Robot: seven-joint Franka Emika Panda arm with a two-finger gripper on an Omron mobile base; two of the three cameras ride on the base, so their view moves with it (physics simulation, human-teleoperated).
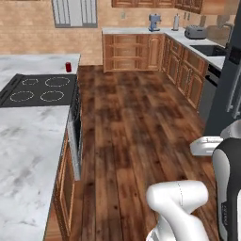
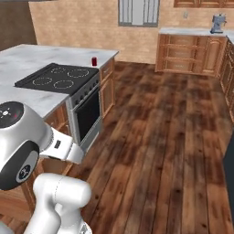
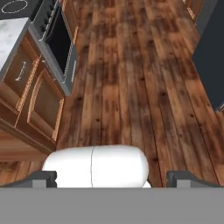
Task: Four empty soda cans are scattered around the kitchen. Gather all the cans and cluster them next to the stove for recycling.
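One red soda can stands upright on the marble island counter, just beyond the far edge of the black stove. From the other side, the same can sits past the cooktop, near the counter's corner. In the hand view my gripper is open, its dark fingertips wide apart with nothing between them. It looks down at the wood floor beside the oven front, far from the can.
Reddish cabinets line the far wall, with a coffee machine and a toaster on the back counter and a sink at right. A dark fridge stands at right. Wide wood floor runs between the island and the cabinets.
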